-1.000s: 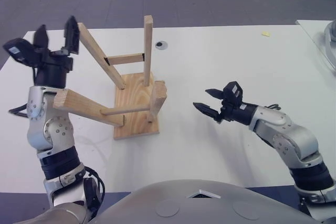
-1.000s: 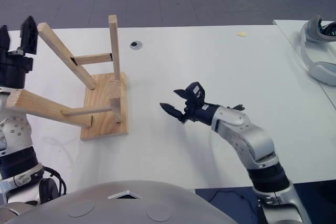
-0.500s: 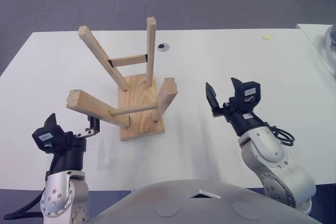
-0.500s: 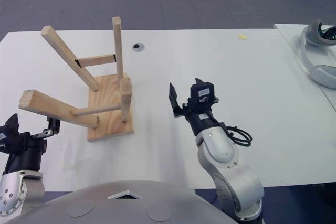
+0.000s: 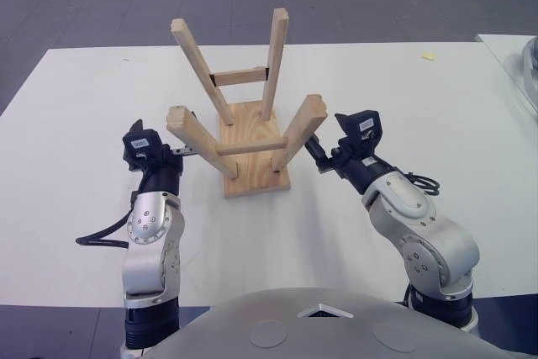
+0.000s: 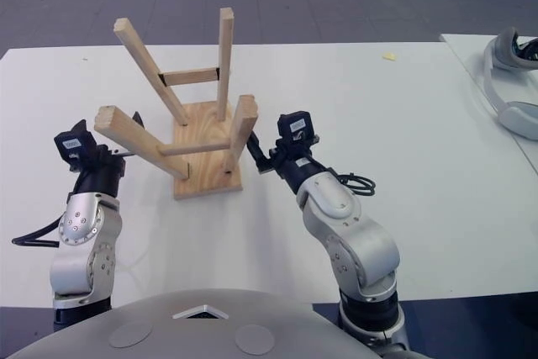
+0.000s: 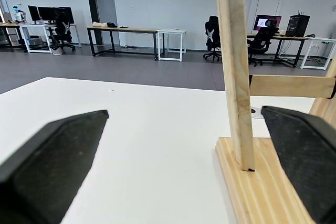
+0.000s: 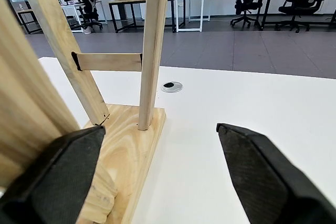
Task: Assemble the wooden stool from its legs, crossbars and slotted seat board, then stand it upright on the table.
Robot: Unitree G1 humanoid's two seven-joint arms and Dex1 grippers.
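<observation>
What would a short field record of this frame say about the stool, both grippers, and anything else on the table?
stool: assembled, upside down, seat board flat on the table, four legs pointing up
far crossbar: joins the two far legs
near crossbar: joins the two near legs
left gripper: open, beside the near left leg
right gripper: open, beside the near right leg
task status: stool not yet stood upright
other: small yellow scrap near the table's far right edge
</observation>
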